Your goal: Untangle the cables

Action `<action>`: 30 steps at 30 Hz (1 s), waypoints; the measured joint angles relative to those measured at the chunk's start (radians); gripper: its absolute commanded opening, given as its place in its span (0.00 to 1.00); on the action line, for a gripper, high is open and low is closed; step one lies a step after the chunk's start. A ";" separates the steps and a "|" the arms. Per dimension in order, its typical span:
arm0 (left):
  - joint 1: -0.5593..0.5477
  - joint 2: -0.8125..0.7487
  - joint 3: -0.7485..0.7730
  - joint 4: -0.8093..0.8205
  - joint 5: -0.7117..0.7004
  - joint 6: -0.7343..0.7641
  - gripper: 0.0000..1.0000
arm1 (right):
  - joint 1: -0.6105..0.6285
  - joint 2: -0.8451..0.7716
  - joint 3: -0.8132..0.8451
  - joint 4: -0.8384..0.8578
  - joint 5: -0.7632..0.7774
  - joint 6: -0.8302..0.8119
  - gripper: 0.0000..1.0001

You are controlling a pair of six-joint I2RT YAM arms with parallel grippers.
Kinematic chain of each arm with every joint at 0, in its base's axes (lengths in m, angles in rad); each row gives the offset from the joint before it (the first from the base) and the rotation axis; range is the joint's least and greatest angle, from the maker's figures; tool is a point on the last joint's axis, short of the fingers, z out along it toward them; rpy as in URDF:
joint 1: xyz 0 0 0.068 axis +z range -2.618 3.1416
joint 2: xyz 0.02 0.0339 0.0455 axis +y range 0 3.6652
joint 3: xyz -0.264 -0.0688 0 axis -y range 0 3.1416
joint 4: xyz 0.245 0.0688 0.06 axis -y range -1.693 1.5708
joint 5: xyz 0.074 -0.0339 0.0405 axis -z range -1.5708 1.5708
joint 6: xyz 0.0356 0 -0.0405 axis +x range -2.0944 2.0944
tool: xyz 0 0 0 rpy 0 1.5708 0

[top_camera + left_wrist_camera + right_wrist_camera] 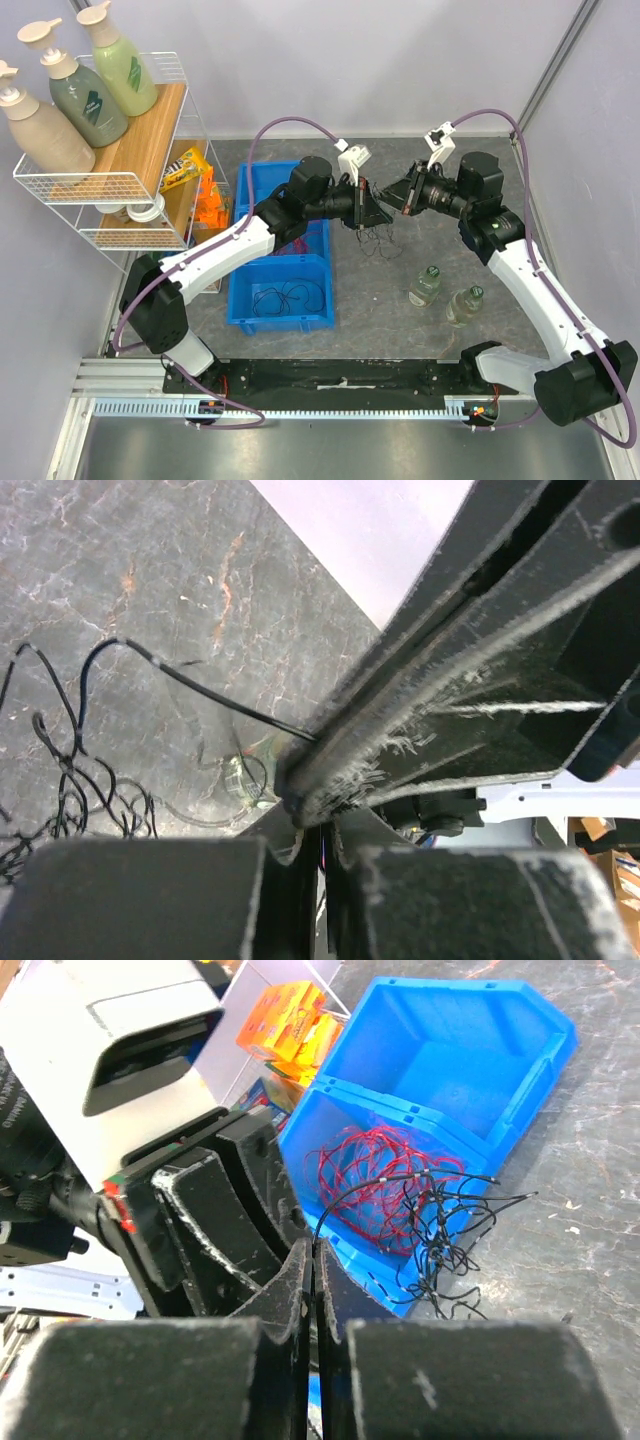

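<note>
A tangle of thin black cables (381, 240) hangs between my two grippers over the grey table, just right of the blue bins. My left gripper (364, 207) is shut at the top of the tangle; in its wrist view the jaws (326, 828) are pressed together and the black strands (70, 800) trail at lower left. My right gripper (400, 197) faces it, almost touching, and is shut on one black strand (352, 1192) that arcs out to the tangle (445, 1230). Red cables (372, 1182) lie in the middle blue bin. A loose black cable (290, 297) lies in the near bin.
Three joined blue bins (243, 300) stand left of centre. Two small clear bottles (425, 285) (465, 305) stand on the table near the right arm. A white wire rack (100, 185) with lotion bottles and snack packs (185, 170) fills the left side.
</note>
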State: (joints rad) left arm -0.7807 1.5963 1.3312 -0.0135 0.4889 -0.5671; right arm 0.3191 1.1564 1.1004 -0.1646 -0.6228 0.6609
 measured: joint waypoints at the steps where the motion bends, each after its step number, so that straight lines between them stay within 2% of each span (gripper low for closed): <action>1: -0.002 0.000 0.003 -0.001 -0.001 0.008 0.02 | 0.000 0.000 0.000 -0.003 0.011 -0.003 0.24; 3: -0.003 0.000 0.013 -0.016 -0.011 0.014 0.02 | 0.001 -0.002 0.002 -0.027 0.053 -0.025 0.52; 4: -0.003 -0.001 0.016 -0.025 -0.020 0.021 0.02 | 0.005 -0.003 0.004 -0.052 0.092 -0.034 0.62; 6: -0.002 -0.012 0.017 -0.054 -0.053 0.042 0.02 | 0.008 0.000 0.021 -0.129 0.196 -0.064 0.75; 8: -0.002 -0.031 0.018 -0.089 -0.093 0.072 0.02 | 0.012 0.013 0.050 -0.211 0.299 -0.098 0.80; 13: 0.006 -0.088 0.084 -0.178 -0.173 0.134 0.02 | 0.009 0.040 0.055 -0.347 0.496 -0.175 0.84; 19: 0.016 -0.128 0.203 -0.197 -0.196 0.161 0.02 | 0.009 0.043 -0.033 -0.386 0.550 -0.212 0.84; 24: 0.029 -0.133 0.280 -0.241 -0.190 0.164 0.02 | 0.009 0.026 -0.100 -0.356 0.469 -0.244 0.84; 30: 0.040 -0.133 0.318 -0.266 -0.163 0.164 0.02 | 0.029 -0.063 -0.156 -0.217 0.271 -0.280 0.86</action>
State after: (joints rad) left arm -0.7406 1.4635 1.6493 -0.2798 0.3256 -0.4030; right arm 0.3481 1.0939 0.9440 -0.3820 -0.3519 0.3805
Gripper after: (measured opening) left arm 0.029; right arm 0.851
